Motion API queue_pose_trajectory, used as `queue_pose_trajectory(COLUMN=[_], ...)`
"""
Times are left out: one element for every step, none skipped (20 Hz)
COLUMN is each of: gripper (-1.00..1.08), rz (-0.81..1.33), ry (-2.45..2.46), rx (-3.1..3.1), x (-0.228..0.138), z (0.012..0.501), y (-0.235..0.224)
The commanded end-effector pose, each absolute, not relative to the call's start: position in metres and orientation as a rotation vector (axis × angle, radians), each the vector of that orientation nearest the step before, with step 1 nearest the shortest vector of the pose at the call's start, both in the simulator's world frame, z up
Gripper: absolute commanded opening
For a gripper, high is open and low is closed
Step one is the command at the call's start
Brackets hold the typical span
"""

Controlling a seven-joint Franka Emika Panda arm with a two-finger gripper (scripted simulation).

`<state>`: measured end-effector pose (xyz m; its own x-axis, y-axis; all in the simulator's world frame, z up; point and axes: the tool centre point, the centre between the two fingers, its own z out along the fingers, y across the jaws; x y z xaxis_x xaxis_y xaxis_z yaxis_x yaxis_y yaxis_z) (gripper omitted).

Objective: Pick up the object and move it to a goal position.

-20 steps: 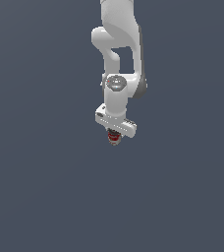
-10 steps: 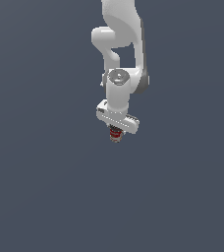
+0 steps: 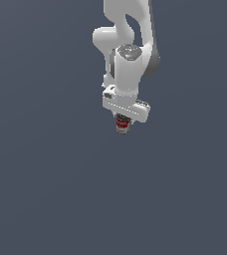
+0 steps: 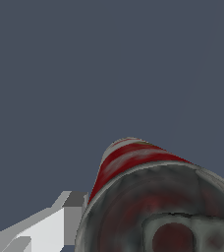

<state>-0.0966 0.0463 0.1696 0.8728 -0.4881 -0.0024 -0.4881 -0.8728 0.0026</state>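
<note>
The soup can (image 3: 122, 124), red-and-white with a dark metal rim, hangs below my white gripper (image 3: 122, 121), held in the air over the grey floor. The gripper is shut on it; the gripper body hides the can's upper part in the exterior view. In the wrist view the can (image 4: 148, 197) fills the near part of the picture, its dark rimmed end toward the camera. One white finger (image 4: 55, 224) shows beside it and appears to touch its side. The other finger is hidden.
A plain dark grey floor (image 3: 46, 189) lies all around. The white arm (image 3: 128, 45) rises from the gripper to the top of the exterior view. No other object shows.
The arm has moved a little up and toward the exterior view's right, carrying the can with it. The grip on the can is unchanged.
</note>
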Motion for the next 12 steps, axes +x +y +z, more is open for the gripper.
queue_pose_trajectory(gripper=[-1.0, -1.0, -1.0, -1.0, -1.0, -1.0, -1.0, -1.0, -1.0, -1.0, -1.0, -1.0], rz=[0.002, 0.002, 0.002, 0.002, 0.002, 0.002, 0.002, 0.002, 0.003, 0.003, 0.003, 0.003], ry=[-0.792, -0.792, -0.792, -0.792, -0.792, -0.792, -0.792, -0.792, -0.792, -0.792, -0.792, -0.792], rx=[3.039, 3.039, 3.038, 3.038, 3.038, 3.038, 3.038, 3.038, 3.037, 3.037, 3.037, 3.037], x=[-0.101, -0.103, -0.105, -0.107, -0.109, -0.111, -0.113, -0.115, -0.117, -0.119, -0.121, -0.123], z=[0.196, 0.207, 0.218, 0.228, 0.239, 0.249, 0.26, 0.27, 0.28, 0.29, 0.301, 0.311], y=[0.055, 0.058, 0.062, 0.065, 0.069, 0.072, 0.076, 0.079, 0.083, 0.086, 0.09, 0.093])
